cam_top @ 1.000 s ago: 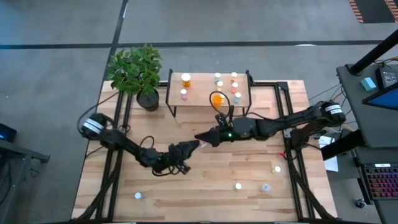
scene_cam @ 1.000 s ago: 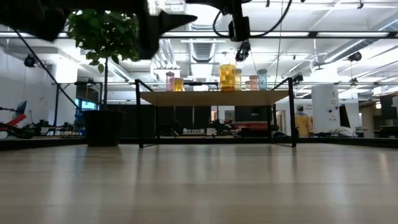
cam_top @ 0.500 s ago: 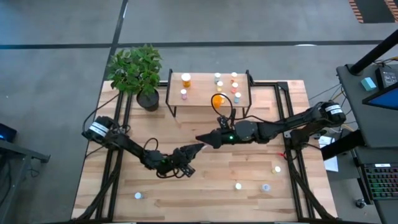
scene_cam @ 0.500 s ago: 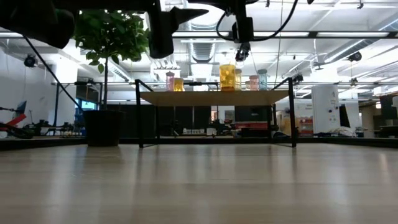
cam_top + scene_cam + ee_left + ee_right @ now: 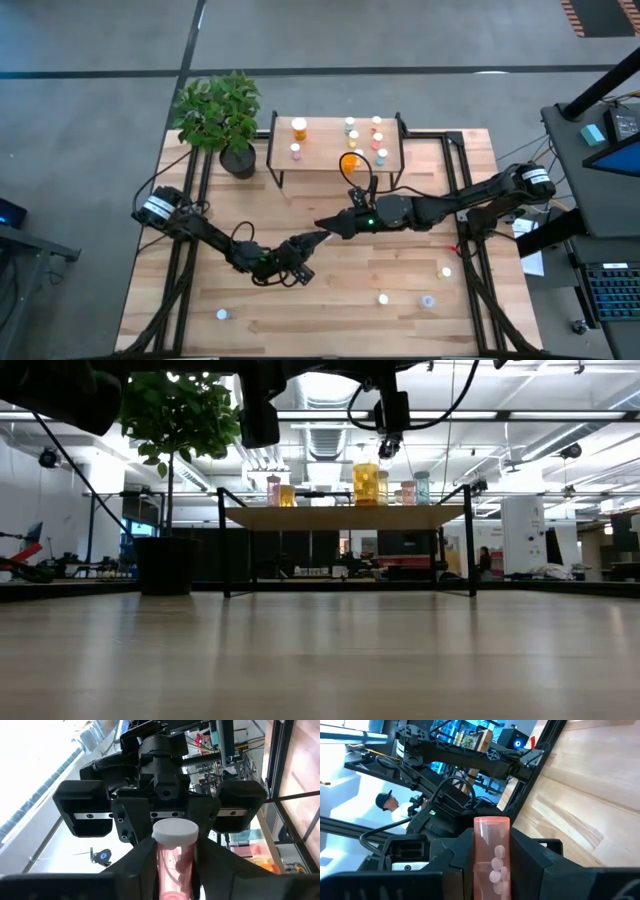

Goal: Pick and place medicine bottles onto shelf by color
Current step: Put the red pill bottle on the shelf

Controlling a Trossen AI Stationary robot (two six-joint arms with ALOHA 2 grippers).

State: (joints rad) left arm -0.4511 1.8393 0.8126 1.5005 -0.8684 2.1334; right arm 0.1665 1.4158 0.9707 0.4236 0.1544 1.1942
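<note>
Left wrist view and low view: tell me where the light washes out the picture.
Left wrist view: blown-out white beside the other arm, yet the pink bottle stays clear. Low view: bright ceiling lamps backlight the shelf and the plant, leaving them dark.

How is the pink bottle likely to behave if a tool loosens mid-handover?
Probably slippery: the pink bottle has a smooth, glossy wall where the left tool clamps it. Likely light, since only a few loose pills show past the right tool. It is a round cylinder, so dropped on the tabletop it would probably roll.
</note>
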